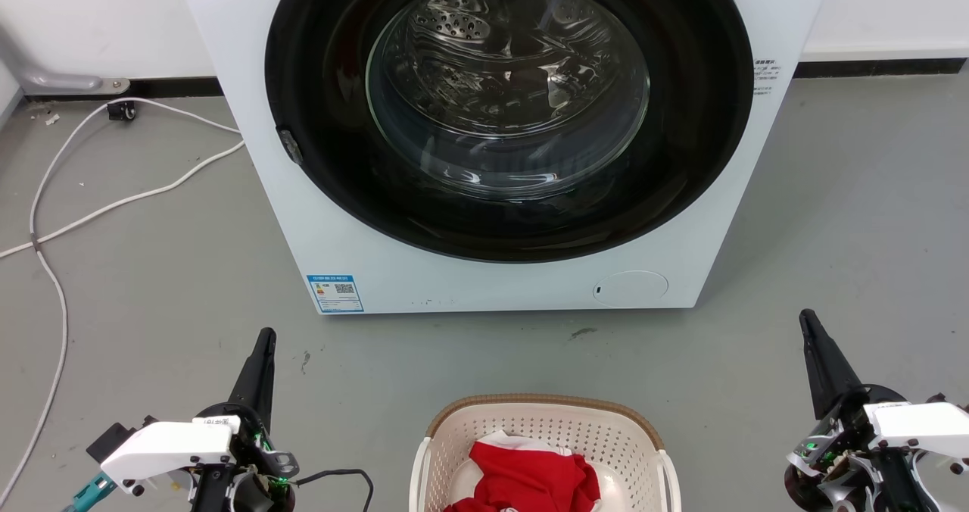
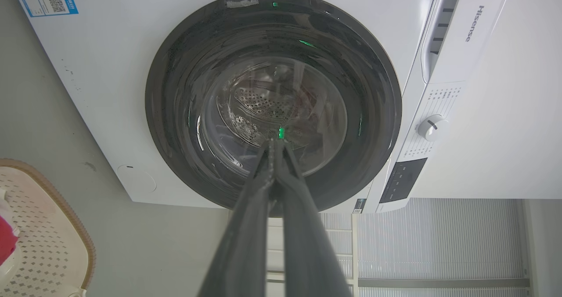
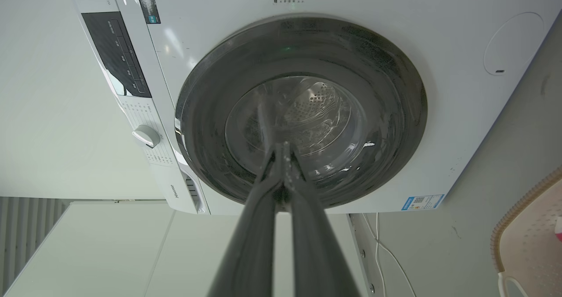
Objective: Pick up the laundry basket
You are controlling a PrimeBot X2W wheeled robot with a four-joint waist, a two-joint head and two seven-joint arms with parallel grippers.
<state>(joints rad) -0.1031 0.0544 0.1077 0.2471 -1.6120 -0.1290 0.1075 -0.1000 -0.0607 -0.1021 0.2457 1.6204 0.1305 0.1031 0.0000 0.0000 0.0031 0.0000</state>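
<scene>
Grey floor (image 1: 151, 307) bears washing machine (image 1: 484, 288) and laundry basket (image 1: 541, 427); left claw (image 1: 266, 334), right claw (image 1: 805, 315) pinched together.

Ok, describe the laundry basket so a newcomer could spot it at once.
Start at the white washing machine with its round dark door. On the grey floor in front sits the laundry basket. It is cream, perforated, brown-rimmed, holding red cloth.

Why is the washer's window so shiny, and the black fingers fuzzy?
Head view: light glares off the door glass in wavy streaks. Left wrist view: the left gripper, close to the lens, looks soft-edged. Right wrist view: the right gripper blurs likewise.
</scene>
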